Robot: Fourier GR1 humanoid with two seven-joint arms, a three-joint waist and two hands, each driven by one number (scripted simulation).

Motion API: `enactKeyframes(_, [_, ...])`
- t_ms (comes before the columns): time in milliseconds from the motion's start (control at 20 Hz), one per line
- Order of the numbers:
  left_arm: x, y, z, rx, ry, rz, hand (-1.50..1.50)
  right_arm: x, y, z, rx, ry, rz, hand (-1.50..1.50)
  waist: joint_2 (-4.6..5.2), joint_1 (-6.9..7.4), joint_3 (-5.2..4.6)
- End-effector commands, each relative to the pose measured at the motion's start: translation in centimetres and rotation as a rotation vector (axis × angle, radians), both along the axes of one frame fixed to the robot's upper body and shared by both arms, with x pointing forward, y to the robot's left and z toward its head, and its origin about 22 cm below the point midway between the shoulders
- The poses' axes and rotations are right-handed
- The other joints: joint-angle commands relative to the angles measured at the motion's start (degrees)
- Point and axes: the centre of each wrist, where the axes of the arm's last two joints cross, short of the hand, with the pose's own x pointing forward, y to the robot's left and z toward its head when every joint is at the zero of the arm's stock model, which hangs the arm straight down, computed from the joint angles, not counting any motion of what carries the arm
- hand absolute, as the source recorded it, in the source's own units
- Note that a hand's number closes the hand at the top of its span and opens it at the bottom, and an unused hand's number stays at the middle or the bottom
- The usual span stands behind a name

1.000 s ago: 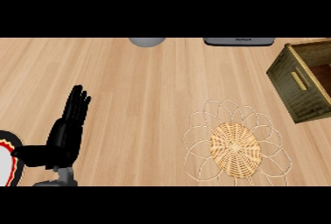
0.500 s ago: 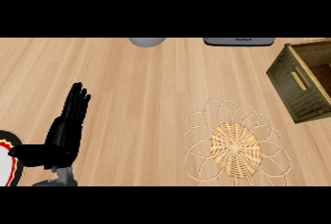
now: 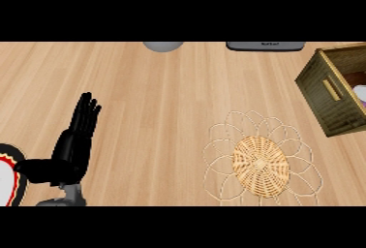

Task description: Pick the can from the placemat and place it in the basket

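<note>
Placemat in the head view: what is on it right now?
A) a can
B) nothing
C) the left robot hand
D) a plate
B: the woven placemat shows its whole weave and loops with nothing standing on it, and the left robot hand is open over the counter well to its left.
</note>
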Motion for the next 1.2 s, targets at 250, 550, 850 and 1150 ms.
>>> enactKeyframes(250, [-1.3,1.9,0.2,0.007,0.005,0.005,0.0,0.6,-1.2,-0.3,0.106,-0.078,0.039,-1.5,-0.03,0.17,0.04])
enactKeyframes(550, [0.4,-0.5,0.9,-0.006,-0.01,-0.003,0.0,-0.5,-2.7,2.4,0.159,-0.272,0.015,-1.5,-0.18,-0.71,0.01])
enactKeyframes(850, [0.0,-0.3,3.0,0.001,-0.007,0.006,0.0,-1.3,-4.2,5.5,0.155,-0.328,-0.092,-1.5,-0.09,-0.12,0.04])
enactKeyframes(1150, [0.1,0.2,1.9,0.006,-0.008,-0.002,0.0,-5.8,-8.0,8.1,0.251,-0.393,-0.232,-1.5,0.11,-0.07,0.11])
